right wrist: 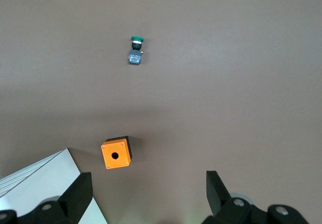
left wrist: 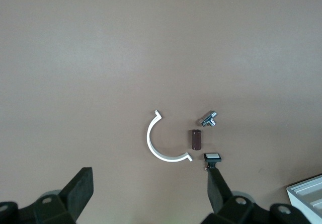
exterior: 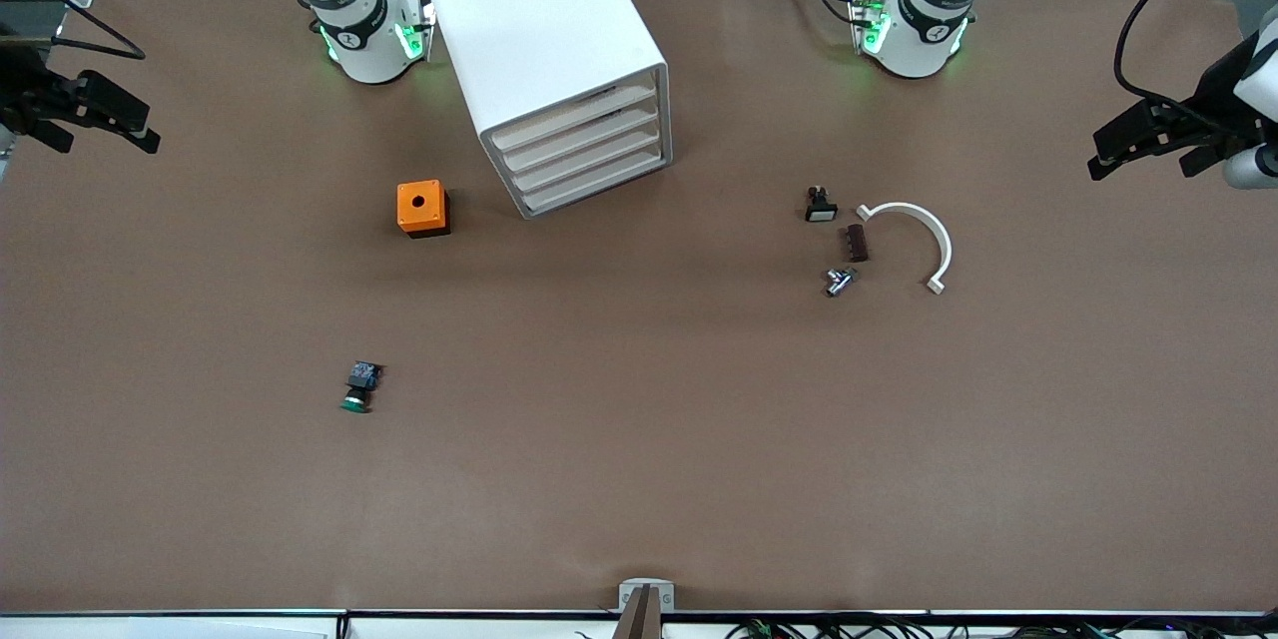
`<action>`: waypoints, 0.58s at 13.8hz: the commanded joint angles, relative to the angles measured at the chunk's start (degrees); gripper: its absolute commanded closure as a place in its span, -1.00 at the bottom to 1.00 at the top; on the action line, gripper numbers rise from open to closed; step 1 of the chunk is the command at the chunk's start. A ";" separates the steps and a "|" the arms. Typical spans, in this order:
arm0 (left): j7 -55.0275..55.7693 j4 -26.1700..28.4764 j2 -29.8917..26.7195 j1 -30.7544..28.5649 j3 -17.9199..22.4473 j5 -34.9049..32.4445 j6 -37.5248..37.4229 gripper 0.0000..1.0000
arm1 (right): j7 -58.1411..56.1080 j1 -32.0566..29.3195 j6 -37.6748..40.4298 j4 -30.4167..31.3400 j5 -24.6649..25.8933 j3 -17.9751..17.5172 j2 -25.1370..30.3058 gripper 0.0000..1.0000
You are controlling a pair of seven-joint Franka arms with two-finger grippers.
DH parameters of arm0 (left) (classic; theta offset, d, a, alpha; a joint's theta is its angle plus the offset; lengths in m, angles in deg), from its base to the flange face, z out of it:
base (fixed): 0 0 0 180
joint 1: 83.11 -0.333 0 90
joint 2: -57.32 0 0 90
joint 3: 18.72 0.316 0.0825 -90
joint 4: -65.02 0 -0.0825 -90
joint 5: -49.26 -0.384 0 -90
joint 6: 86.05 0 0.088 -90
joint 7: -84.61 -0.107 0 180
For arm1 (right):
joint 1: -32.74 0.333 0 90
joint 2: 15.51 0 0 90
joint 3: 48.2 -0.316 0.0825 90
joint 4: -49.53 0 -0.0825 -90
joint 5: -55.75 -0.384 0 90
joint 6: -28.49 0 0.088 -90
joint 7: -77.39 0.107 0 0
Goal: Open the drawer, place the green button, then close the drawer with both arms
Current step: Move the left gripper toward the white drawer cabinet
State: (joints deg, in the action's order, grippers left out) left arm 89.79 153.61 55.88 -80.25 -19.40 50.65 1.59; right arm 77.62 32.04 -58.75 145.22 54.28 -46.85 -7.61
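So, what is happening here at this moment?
Nothing is handled yet. Both arms wait at the table's ends: the left claw and the right claw hang open and empty. The white cabinet has all four drawers shut, including the drawer to open. The green button lies alone on the table, nearer the front camera than the orange box. A few small parts lie toward the left arm's end.

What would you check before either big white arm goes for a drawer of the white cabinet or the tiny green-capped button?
1. All four shallow white plastic drawers of the boxy white cabinet shut, none pulled out yet: ok.
2. Green-capped button lying alone on the brown table: ok.
3. Left gripper open, holding nothing: ok.
4. Right gripper open, holding nothing: ok.
5. Orange cube with a hole apart from the cabinet: ok.
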 commanded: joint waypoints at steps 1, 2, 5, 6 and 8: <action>-0.43 -0.61 0.21 -0.74 -0.81 -0.86 -0.90 -0.99 | -0.58 -0.18 0.14 0.99 -0.82 0.06 1.33 -1.00; -0.60 -0.69 0.29 -0.83 -0.81 -0.86 -0.90 -0.99 | -0.58 -0.18 0.22 0.99 -0.90 0.06 1.33 -1.00; -0.78 -0.78 1.25 -1.18 -0.28 -0.77 -0.90 -0.99 | -0.58 -0.18 0.40 0.99 -0.90 0.06 1.33 -1.00; -0.43 -0.87 2.13 -1.62 -0.19 -0.77 -0.90 -0.99 | -0.58 -0.18 0.40 0.99 -0.90 0.06 1.33 -1.00; -0.87 -0.78 3.62 -3.98 -0.19 -0.60 -0.90 -0.99 | -0.58 -0.18 0.40 0.99 -0.90 0.06 1.33 -1.00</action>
State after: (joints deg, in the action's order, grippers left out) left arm 89.79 153.71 57.65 -82.05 -19.29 50.65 1.42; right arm 77.62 32.04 -58.48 145.22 54.28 -46.85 -7.61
